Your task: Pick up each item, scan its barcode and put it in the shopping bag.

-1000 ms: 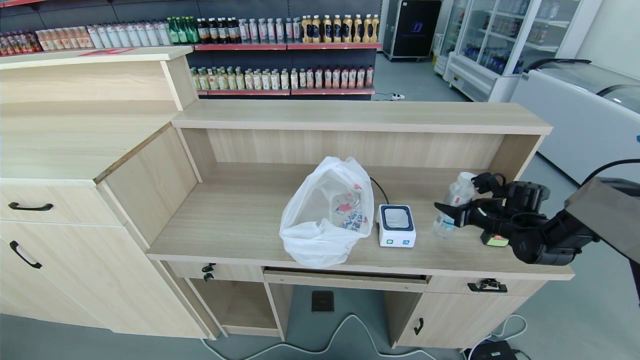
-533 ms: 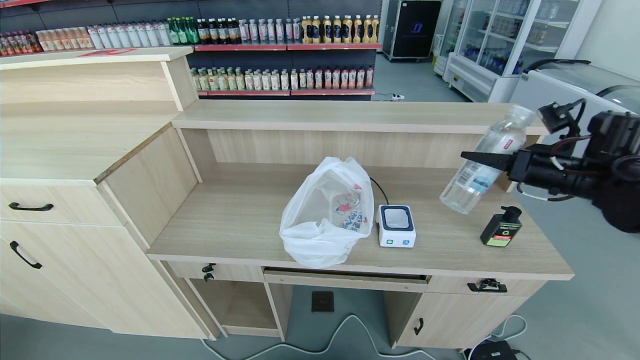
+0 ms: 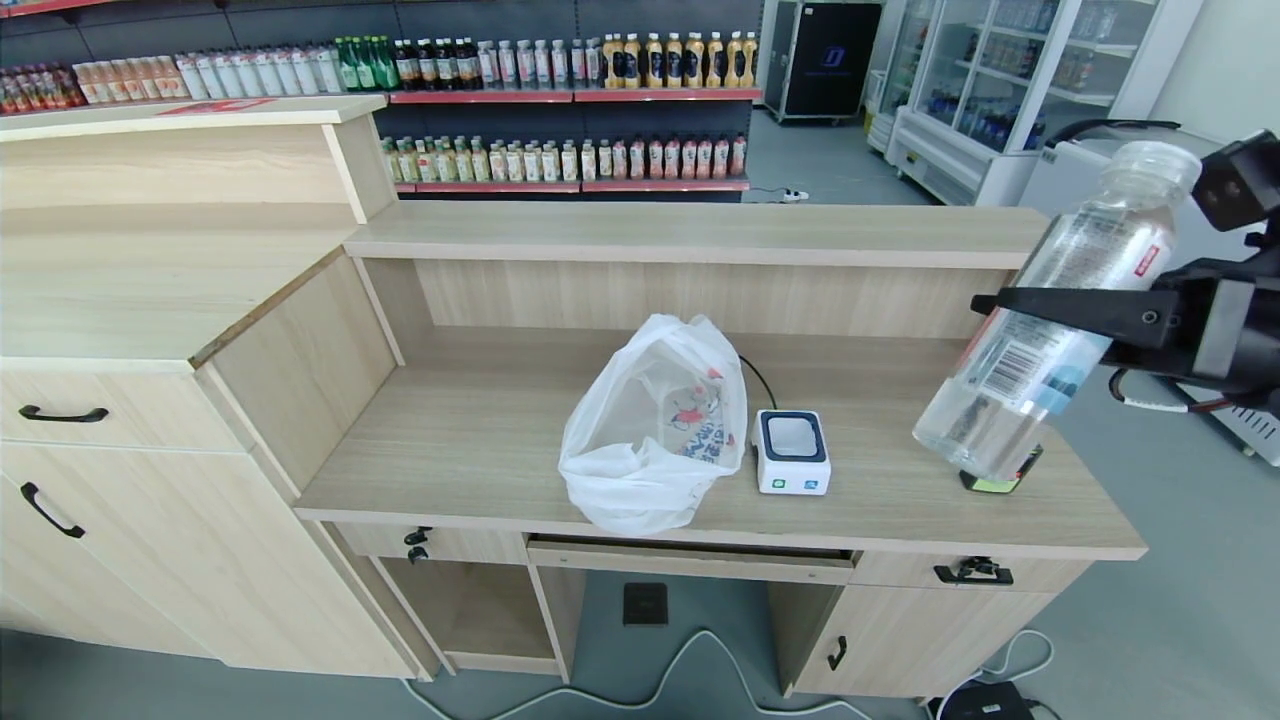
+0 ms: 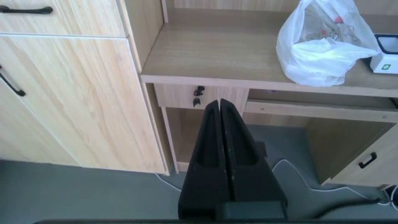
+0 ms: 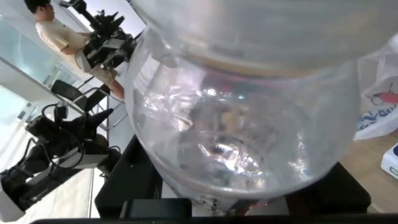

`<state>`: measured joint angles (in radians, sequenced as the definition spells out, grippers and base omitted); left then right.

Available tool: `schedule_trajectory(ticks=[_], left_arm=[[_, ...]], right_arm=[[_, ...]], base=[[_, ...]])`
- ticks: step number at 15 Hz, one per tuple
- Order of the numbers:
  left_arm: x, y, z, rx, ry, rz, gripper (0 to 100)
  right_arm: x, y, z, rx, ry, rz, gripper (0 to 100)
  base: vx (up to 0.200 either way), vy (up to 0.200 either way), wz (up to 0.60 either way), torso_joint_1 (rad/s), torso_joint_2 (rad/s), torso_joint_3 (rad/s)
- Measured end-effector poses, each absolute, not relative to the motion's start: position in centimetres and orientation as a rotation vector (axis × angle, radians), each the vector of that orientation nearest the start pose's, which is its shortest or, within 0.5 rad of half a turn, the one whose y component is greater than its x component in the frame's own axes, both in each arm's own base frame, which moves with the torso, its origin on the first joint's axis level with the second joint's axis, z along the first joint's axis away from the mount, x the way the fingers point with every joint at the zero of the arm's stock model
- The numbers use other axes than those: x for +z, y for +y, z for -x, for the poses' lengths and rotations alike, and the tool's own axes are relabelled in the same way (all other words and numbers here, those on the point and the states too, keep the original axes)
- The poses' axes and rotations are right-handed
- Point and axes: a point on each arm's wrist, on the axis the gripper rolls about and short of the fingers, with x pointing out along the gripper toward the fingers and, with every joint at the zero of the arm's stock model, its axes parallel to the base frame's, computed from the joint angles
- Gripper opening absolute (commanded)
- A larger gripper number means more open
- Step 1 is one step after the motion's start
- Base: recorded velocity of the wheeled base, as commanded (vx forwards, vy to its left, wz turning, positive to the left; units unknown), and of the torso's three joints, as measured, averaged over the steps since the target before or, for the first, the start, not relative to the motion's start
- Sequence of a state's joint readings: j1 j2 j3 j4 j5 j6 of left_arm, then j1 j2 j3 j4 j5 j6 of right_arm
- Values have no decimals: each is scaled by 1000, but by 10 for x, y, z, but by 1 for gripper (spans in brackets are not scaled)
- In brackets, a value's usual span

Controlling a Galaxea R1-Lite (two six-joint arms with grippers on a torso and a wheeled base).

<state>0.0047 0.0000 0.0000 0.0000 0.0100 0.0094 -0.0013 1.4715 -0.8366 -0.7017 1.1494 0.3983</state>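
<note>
Found the right gripper high over the right end of the desk, jaws clamped across the middle of a clear water bottle. Recorded the water bottle clear of the desk and tilted, cap up and out to the right, base down toward the desk, barcode label turned to the head camera. Noted a dark pump bottle standing on the desk behind the water bottle's base, mostly hidden by it. Located the white shopping bag at mid-desk, with a white barcode scanner just beside it on the right, well apart from the held bottle. Observed the left gripper high before the desk's left front, over the floor, jaws pressed fully together and holding nothing.
</note>
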Motion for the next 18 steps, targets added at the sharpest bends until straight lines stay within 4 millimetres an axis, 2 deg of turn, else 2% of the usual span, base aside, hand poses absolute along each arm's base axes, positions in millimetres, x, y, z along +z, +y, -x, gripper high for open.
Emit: schedule_trajectory(ticks=[4,8,13,18], left_arm=[[75,0,23,15,0,-9,0],[75,0,23,14,0,-9,0],[75,0,23,15,0,-9,0],[75,0,23,14,0,-9,0]], right_arm=[[286,35,-224,1262,164,-351,0],[312,52,-200,1512,208,-347,0],[323,65,-187,1667,187,-259,0],[327,69,-187,1710,178,-232,0]], base=[[0,0,0,0,0,0],[0,0,0,0,0,0],[0,0,0,0,0,0],[0,0,0,0,0,0]])
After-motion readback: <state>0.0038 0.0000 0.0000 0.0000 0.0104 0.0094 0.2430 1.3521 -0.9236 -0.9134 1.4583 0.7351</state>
